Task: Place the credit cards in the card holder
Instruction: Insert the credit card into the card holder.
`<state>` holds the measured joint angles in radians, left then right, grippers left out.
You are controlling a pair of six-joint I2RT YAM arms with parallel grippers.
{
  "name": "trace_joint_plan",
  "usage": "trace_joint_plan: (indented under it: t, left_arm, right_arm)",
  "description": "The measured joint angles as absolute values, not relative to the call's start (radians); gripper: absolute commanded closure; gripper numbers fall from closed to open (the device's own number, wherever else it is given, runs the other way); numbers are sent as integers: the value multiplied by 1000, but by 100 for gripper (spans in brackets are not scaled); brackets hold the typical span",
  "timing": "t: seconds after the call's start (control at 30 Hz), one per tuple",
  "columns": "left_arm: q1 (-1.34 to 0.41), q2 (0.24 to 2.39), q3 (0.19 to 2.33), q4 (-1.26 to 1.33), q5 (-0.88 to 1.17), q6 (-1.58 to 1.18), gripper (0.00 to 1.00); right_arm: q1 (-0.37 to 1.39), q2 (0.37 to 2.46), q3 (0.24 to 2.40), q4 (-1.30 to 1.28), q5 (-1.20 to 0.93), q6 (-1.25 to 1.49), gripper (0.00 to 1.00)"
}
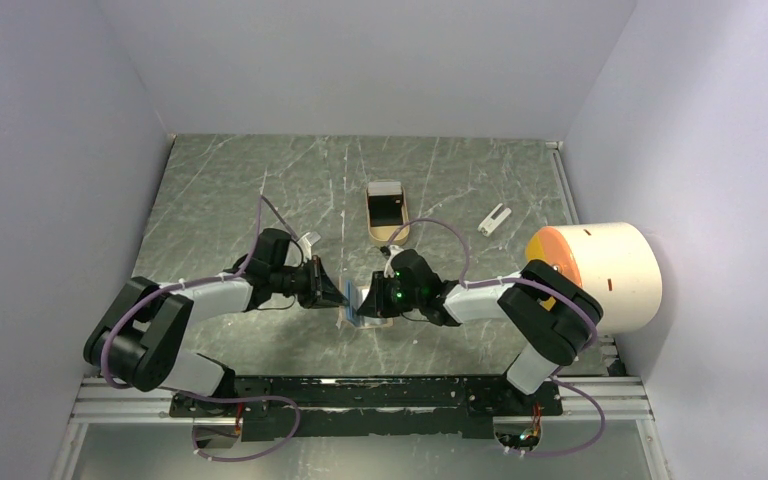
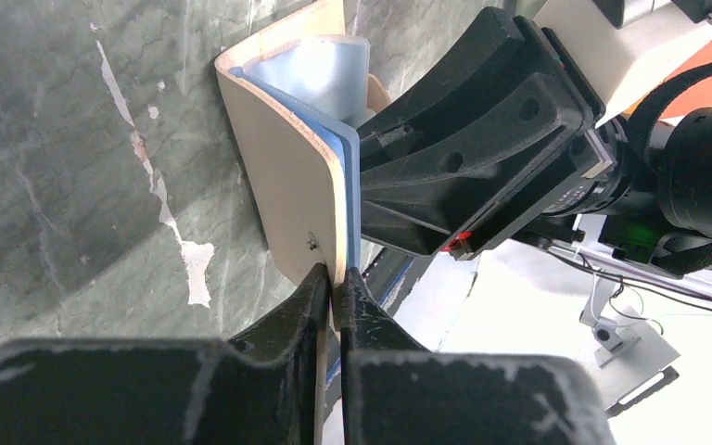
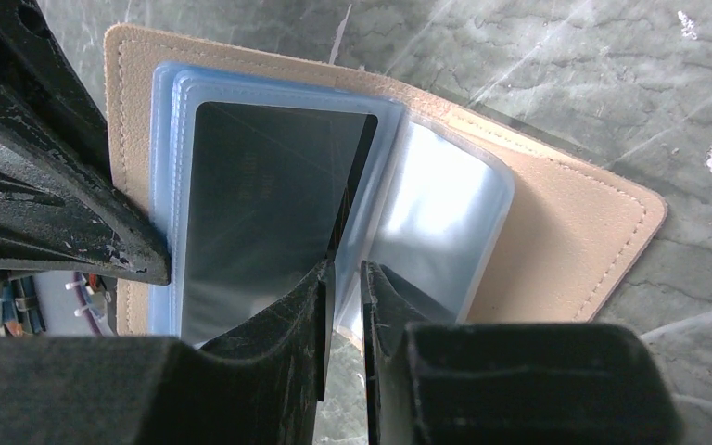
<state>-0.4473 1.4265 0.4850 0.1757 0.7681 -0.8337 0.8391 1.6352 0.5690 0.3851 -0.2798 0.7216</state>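
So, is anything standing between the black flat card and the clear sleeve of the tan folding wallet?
Nothing visible does: the black card already lies inside a bluish sleeve of the tan wallet. The right gripper is at its edge; the left gripper pinches the cover.

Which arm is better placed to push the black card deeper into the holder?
Right, probably. The right gripper is at the edge of the black rectangular card; the left gripper clamps the tan folding card holder by its cover.

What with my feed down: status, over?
Left gripper shut on card holder cover. Right gripper nearly shut at edge of black credit card, in sleeve. Nothing blocking.
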Motion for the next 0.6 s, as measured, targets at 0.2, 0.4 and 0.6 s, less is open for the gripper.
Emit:
trace_joint_plan:
  t: [0.2, 0.4, 0.6]
  left_arm:
    - [-448, 1437, 484, 182, 768, -833, 84]
    - [-448, 1444, 497, 144, 752, -811, 77]
    - [-453, 1456, 526, 77, 717, -781, 72]
  right_arm:
    - [839, 1635, 562, 399, -280, 725, 79]
    - [840, 1635, 562, 399, -278, 725, 79]
    - [840, 1635, 562, 399, -276, 725, 79]
